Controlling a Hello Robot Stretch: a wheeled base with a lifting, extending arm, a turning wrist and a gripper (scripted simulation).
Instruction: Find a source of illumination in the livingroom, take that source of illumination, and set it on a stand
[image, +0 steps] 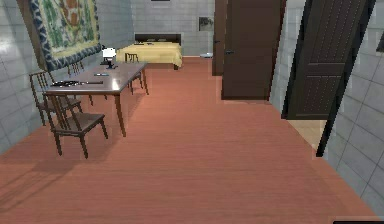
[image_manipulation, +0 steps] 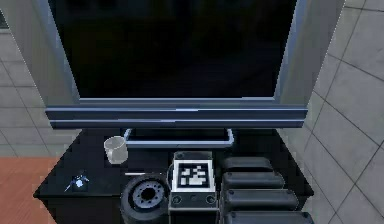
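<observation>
On the far end of the dark table (image: 100, 82), at the forward view's left, stands a small white thing (image: 108, 55) that could be a lamp; its shape is too small to tell. In the arm side view a white square with black marks (image_manipulation: 192, 176) sits at the bottom edge, over a black TV stand (image_manipulation: 70, 165). Left of that square is the gripper's (image_manipulation: 147, 197) dark round body. I cannot make out its far end, so I cannot tell whether it holds anything.
Wooden chairs (image: 72, 118) stand around the table, and a large picture (image: 65, 28) hangs on the wall behind it. A yellow bed (image: 152, 52) lies at the back. Dark doors (image: 252, 48) stand to the right. A big TV (image_manipulation: 175, 50), a clear cup (image_manipulation: 116, 149) and a small thing (image_manipulation: 78, 183) are on the stand.
</observation>
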